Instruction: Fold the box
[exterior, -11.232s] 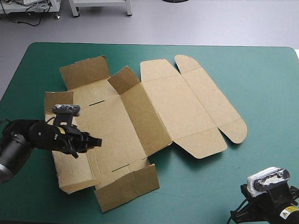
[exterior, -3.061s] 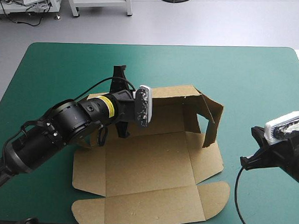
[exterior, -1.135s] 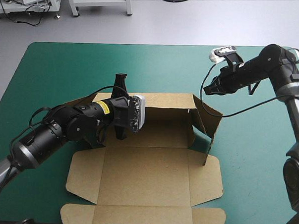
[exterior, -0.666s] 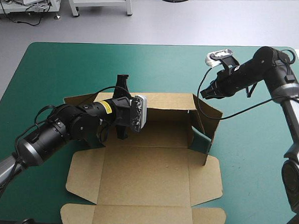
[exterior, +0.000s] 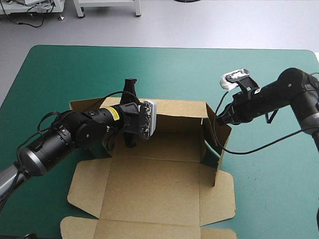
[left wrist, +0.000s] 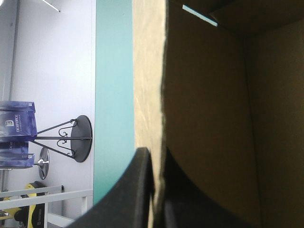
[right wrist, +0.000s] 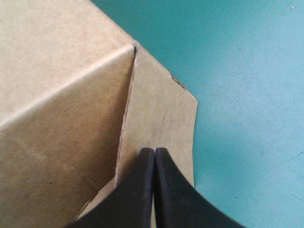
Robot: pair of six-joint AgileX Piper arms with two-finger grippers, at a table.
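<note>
The brown box (exterior: 157, 177) sits mid-table as an open tray, with its back wall and right wall raised and its lid flat toward the front edge. My left gripper (exterior: 129, 114) straddles the back wall near its middle. In the left wrist view this gripper (left wrist: 156, 190) is shut on the wall's edge (left wrist: 152, 95). My right gripper (exterior: 221, 119) is shut, with its tip against the outside of the right wall at the back corner. In the right wrist view its joined fingers (right wrist: 154, 156) press on a brown flap (right wrist: 161, 104) beside the corner fold.
The teal-green cover (exterior: 71, 68) lies bare behind the back wall and to the right of the box (exterior: 273, 172). The lid's front flap (exterior: 144, 232) reaches almost to the table's front edge. A side flap (exterior: 83, 104) sticks out at the back left.
My right gripper came down from above the far right corner onto the right wall, which now leans inward. The left gripper has kept its hold on the back wall.
</note>
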